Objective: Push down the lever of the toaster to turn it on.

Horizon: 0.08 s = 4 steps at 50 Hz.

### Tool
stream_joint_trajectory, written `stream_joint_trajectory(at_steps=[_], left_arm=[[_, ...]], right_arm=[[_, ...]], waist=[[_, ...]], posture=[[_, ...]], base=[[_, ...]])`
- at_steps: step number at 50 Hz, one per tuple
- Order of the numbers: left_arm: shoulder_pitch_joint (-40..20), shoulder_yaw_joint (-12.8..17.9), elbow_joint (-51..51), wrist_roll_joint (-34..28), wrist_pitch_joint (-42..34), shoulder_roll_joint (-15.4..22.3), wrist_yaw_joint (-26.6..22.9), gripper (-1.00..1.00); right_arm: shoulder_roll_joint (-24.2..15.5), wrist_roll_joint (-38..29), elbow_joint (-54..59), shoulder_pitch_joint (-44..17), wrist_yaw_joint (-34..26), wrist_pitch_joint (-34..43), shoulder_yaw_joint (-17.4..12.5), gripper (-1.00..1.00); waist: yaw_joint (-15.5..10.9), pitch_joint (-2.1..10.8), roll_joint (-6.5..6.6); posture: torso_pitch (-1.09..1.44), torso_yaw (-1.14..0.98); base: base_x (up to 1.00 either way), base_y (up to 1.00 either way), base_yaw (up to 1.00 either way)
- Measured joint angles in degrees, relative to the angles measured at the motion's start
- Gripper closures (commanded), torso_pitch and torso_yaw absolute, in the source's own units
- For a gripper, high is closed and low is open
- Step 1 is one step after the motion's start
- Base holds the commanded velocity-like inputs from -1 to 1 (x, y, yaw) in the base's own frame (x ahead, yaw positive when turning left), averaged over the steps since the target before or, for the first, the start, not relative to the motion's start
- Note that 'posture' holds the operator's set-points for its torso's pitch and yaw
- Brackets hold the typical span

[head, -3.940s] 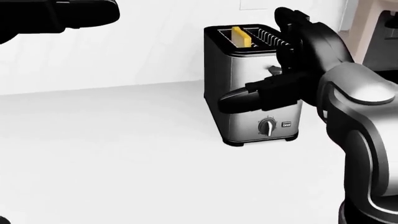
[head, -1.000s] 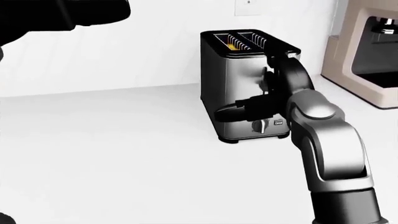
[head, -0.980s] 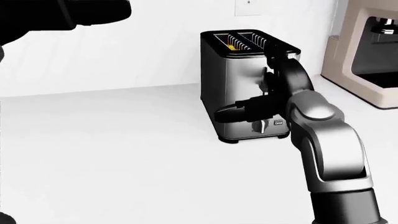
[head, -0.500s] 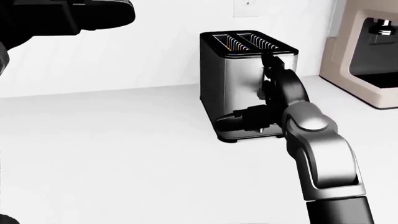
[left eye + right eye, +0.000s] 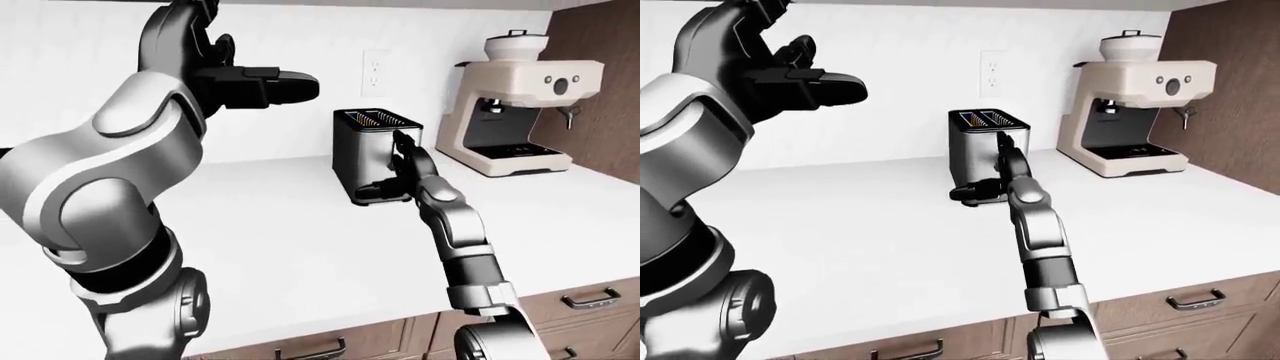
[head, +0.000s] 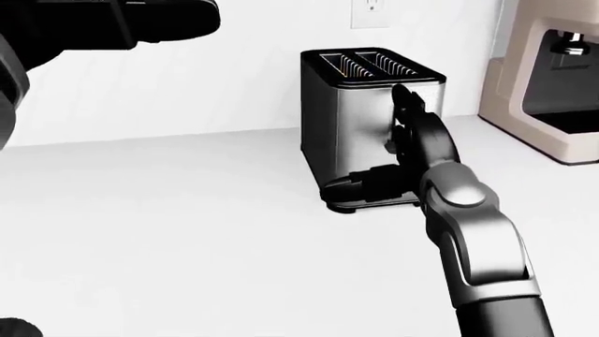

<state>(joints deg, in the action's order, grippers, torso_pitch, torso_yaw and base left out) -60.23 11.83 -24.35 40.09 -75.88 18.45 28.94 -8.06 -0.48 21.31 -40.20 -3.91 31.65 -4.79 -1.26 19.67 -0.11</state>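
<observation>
Toaster near wall; white counter wide, bare leftward. Right hand pressed against toaster face, fingers spread, not clenched. Left hand raised, fingers extended. Coffee machine right.

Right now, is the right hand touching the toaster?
Touching. In the head view the right hand lies flat against the toaster's lever-side face with no gap showing; the lever itself is hidden behind it.
</observation>
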Motion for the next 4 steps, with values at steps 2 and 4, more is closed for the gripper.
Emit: stream_joint_trajectory(at_steps=[2,4], left_arm=[[0.1,-0.1,-0.1,-0.1,0.1,0.0,-0.1,-1.00],[-0.1,-0.1,0.1,-0.1,0.0,-0.1,-0.1,-1.00]], right_arm=[[0.0,0.1,0.4,0.1,-0.1,-0.6,0.0,-1.00],[-0.1,0.2,0.8,0.2,-0.2,-1.2,0.0,-1.00]], waist=[[0.0,0.06,-0.01],[0.0,0.08,-0.05]], posture=[[-0.52,0.00],[-0.52,0.00]], base=[[0.00,0.00,0.00],[0.00,0.00,0.00]])
